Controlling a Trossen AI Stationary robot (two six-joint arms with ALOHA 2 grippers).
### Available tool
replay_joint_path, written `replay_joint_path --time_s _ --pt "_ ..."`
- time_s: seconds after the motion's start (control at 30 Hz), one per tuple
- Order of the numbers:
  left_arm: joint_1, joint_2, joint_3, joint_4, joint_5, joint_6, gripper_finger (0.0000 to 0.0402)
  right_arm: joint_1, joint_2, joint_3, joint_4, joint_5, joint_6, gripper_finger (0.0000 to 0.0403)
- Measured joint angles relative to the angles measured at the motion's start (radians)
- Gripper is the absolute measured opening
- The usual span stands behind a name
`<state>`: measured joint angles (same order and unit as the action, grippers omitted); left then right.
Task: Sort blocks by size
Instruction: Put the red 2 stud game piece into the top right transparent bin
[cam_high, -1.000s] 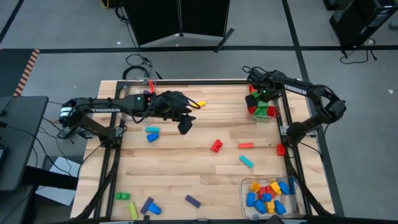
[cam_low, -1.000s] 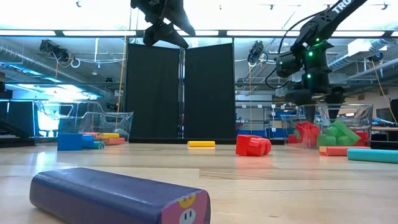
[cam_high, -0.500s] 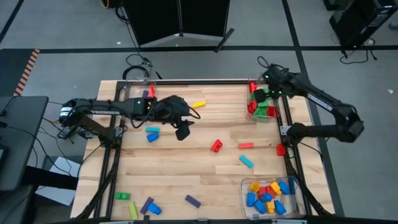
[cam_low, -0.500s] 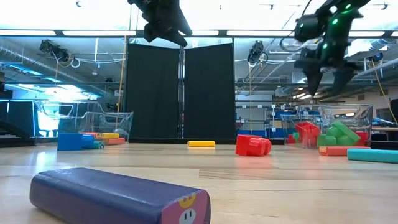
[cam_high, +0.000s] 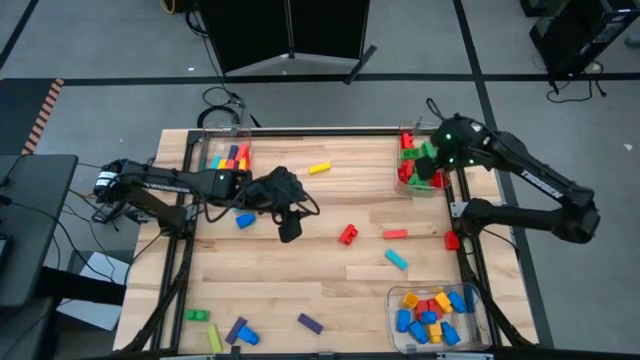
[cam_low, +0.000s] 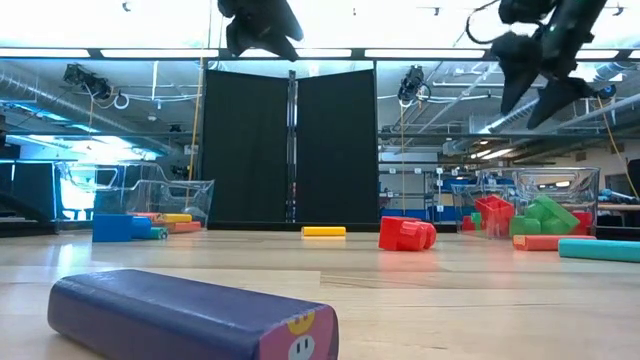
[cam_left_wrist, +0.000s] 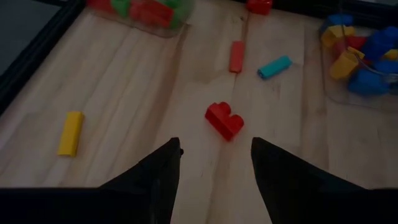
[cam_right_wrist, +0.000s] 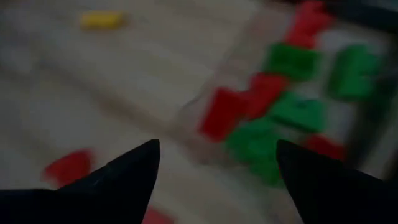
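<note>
Lying loose mid-table, a red brick (cam_high: 347, 234) sits at about 3 o'clock from the left gripper (cam_high: 290, 226), near but apart; in the left wrist view the same brick (cam_left_wrist: 224, 121) shows just ahead of the gap between the two dark fingers (cam_left_wrist: 155, 180), which stand apart with nothing between them

- Orange bar (cam_high: 396, 234) and teal bar (cam_high: 397, 260) lie further out at 3 to 4 o'clock of the red brick; yellow bar (cam_high: 319, 168) at its 11 o'clock; blue bricks (cam_high: 245, 215) just at 9 o'clock of the left gripper
- Near table edge: green, yellow, purple and blue pieces (cam_high: 222, 330), well apart from both grippers
- Right gripper (cam_high: 428, 165) hangs above the far-right bin (cam_high: 441, 187), fingers (cam_right_wrist: 118, 177) spread wide, empty; red and green blocks (cam_right_wrist: 273, 118) show beyond them

Containers
- Far-right bin: red and green blocks
- Near-right bin (cam_high: 393, 296): blue, yellow, red short pieces
- Far-left bin (cam_high: 207, 143): several mixed-colour long bars
</note>
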<state>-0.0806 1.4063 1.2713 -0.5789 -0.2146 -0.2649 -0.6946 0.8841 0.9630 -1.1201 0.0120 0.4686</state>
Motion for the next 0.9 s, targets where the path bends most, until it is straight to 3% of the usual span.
replay_joint_path --time_s 0.13,0.23,0.53,0.9 --pt "-0.001 0.000 0.000 0.001 0.000 -0.001 0.0204 0.120 -0.003 0.000 0.026 -0.136 0.000 0.0320" --pt "-0.001 0.000 0.000 0.005 0.000 -0.001 0.0204 0.223 0.001 0.000 0.058 -0.177 -0.004 0.0311" --pt "-0.001 0.000 0.000 0.008 0.000 -0.001 0.0204 0.521 0.058 0.000 0.080 -0.165 -0.124 0.0292" --pt "-0.001 0.000 0.000 0.008 0.001 -0.001 0.0204 0.705 0.279 0.000 0.110 -0.128 -0.149 0.0293"
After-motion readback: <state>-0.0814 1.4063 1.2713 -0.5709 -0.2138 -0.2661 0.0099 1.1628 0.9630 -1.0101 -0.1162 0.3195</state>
